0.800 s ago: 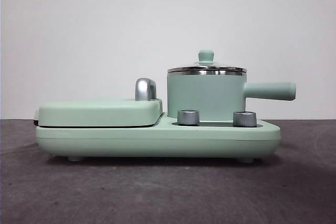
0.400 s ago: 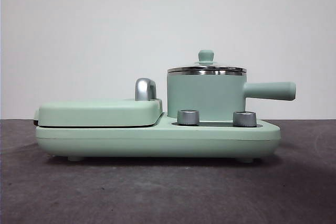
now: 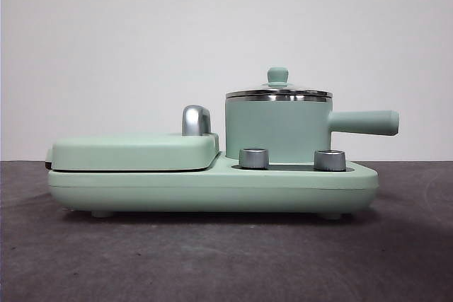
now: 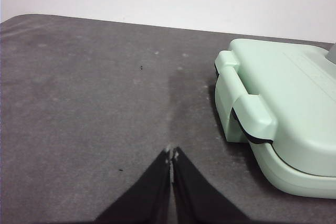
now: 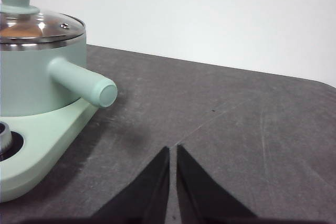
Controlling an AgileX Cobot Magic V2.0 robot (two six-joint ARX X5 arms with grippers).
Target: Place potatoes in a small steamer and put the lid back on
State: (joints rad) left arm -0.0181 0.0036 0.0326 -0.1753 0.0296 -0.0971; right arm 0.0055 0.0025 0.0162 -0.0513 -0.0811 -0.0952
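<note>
Steamer (image 3: 277, 131) sits on the right end of the mint cooker base (image 3: 212, 187), glass lid (image 3: 278, 92) on, something orange-brown dimly visible under it. Left gripper (image 4: 172, 154) and right gripper (image 5: 173, 149) hover over bare table, jaws closed, holding nothing.

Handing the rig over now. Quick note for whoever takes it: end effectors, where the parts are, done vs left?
Left end effector: shut, empty, over bare table beside the griddle cover.
Right end effector: shut, empty, over the table off the pot's handle end.
Pot sits on the cooker base, lid on it.
Something orange-brown shows through the glass in the right wrist view, probably the potato.
Done: looks complete, potato in, lid on.
Left: confirm only.
</note>
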